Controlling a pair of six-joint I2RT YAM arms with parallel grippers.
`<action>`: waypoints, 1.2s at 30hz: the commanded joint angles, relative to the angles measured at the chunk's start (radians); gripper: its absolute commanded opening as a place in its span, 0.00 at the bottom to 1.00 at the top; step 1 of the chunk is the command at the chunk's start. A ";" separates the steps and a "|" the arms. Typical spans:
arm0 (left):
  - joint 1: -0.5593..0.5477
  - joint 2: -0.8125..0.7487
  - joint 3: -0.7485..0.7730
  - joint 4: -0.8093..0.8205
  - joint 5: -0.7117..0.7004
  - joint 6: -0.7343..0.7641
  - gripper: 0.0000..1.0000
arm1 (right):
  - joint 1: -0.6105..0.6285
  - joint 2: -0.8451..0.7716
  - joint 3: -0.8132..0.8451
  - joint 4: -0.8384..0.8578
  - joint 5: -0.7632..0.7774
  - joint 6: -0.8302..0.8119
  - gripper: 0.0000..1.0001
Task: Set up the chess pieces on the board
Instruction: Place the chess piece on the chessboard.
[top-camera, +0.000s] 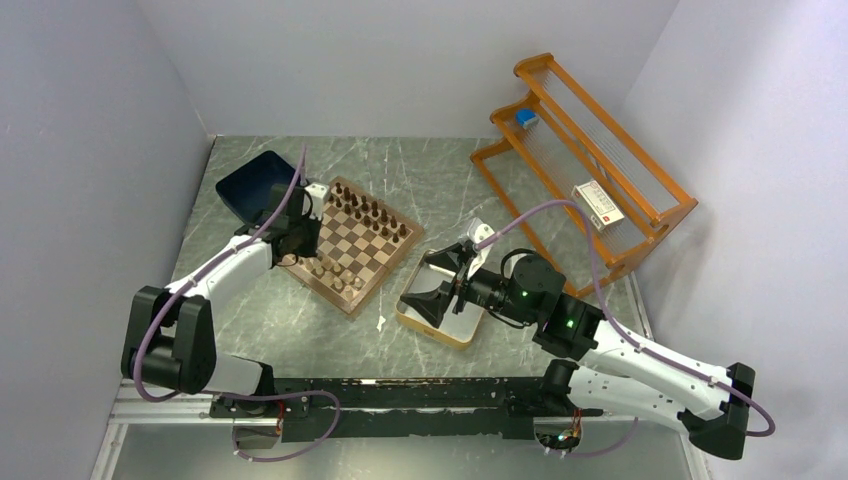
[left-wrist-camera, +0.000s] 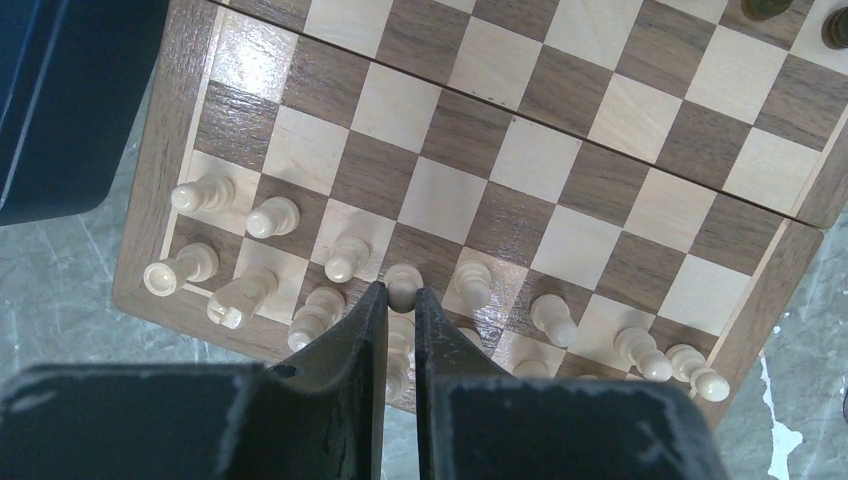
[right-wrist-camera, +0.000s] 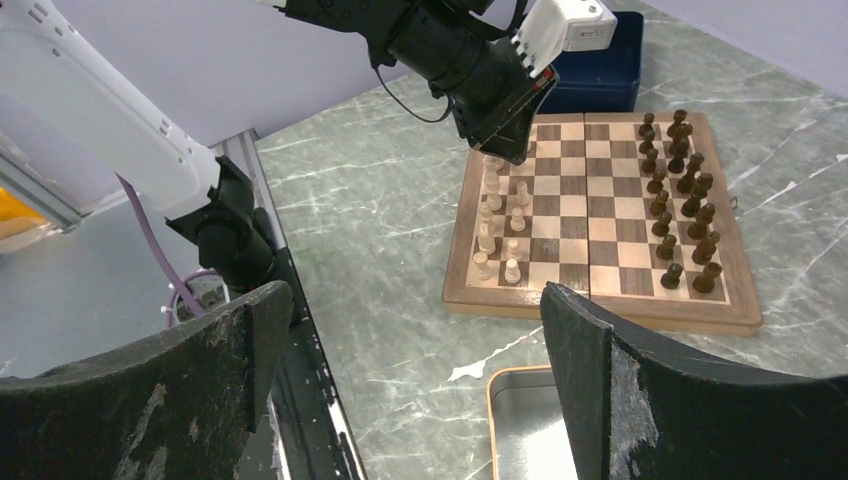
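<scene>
The board (top-camera: 345, 300) lies left of centre on the marble table. Dark chess pieces (top-camera: 372, 212) line its far side and pale ones (top-camera: 330, 272) its near side. In the left wrist view my left gripper (left-wrist-camera: 402, 290) is shut on a pale pawn (left-wrist-camera: 404, 280) that stands among the pale pieces (left-wrist-camera: 272, 216) near the board's rim (left-wrist-camera: 150, 200). My right gripper (right-wrist-camera: 415, 310) hangs wide open and holds nothing, off the board (right-wrist-camera: 600, 308) and above the silver tin (right-wrist-camera: 520, 420). The dark pieces (right-wrist-camera: 680, 200) show in the right wrist view.
A navy tray (top-camera: 250, 185) sits just behind the board's left corner, close to my left arm. The gold-rimmed tin (top-camera: 440, 330) lies right of the board under my right gripper (top-camera: 445, 283). An orange rack (top-camera: 585, 160) holding a white box (top-camera: 597, 205) stands at the back right.
</scene>
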 joint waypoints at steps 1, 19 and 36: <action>-0.004 0.007 -0.018 0.047 0.027 -0.001 0.08 | 0.002 -0.013 0.029 0.000 -0.013 0.020 1.00; -0.004 0.051 -0.021 0.085 0.033 -0.008 0.10 | 0.002 -0.047 0.041 -0.015 -0.016 0.052 1.00; -0.004 0.086 -0.023 0.078 0.010 -0.013 0.13 | 0.003 -0.083 0.043 -0.027 -0.011 0.058 1.00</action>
